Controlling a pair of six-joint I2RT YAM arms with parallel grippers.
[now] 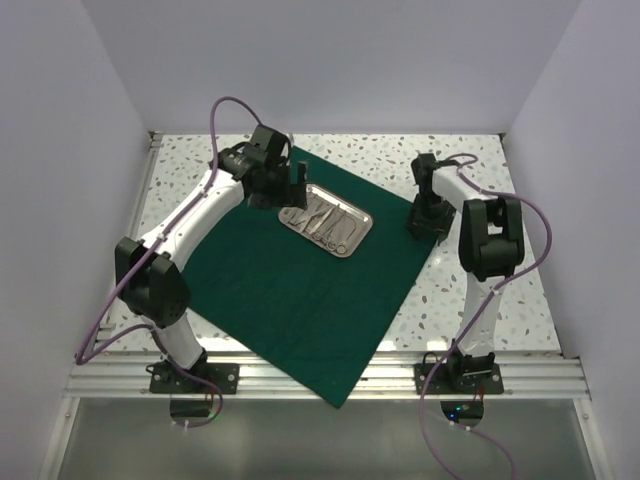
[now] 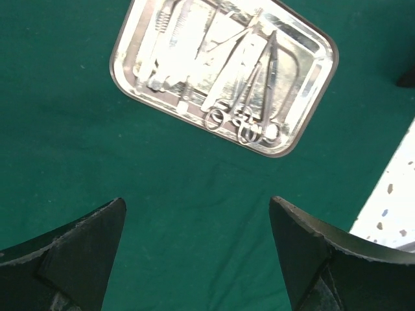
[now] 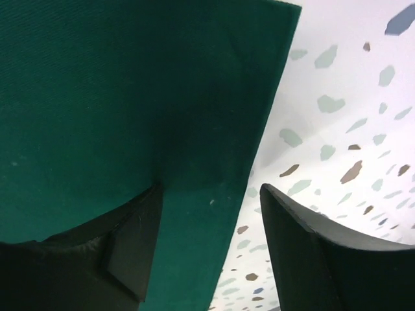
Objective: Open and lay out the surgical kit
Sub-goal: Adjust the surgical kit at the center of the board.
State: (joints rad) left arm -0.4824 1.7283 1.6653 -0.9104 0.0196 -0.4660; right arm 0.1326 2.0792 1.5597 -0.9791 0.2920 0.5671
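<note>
The dark green cloth (image 1: 290, 290) lies spread flat on the table. The shiny steel tray (image 1: 325, 222) sits on its far part and holds several slim silver instruments (image 1: 328, 220). In the left wrist view the tray (image 2: 311, 84) shows the ring-handled scissors or clamps (image 2: 243, 123) lying beside tweezers. My left gripper (image 1: 294, 186) hovers over the cloth just left of the tray, open and empty (image 2: 198, 210). My right gripper (image 1: 424, 222) is low at the cloth's right corner, open (image 3: 213, 189), its jaws either side of the cloth's edge (image 3: 259, 149), holding nothing.
The speckled white tabletop (image 1: 470, 300) shows right of the cloth and along the back. A metal rail (image 1: 330, 375) runs along the near edge, and the cloth's near corner hangs over it. White walls close in the sides and back.
</note>
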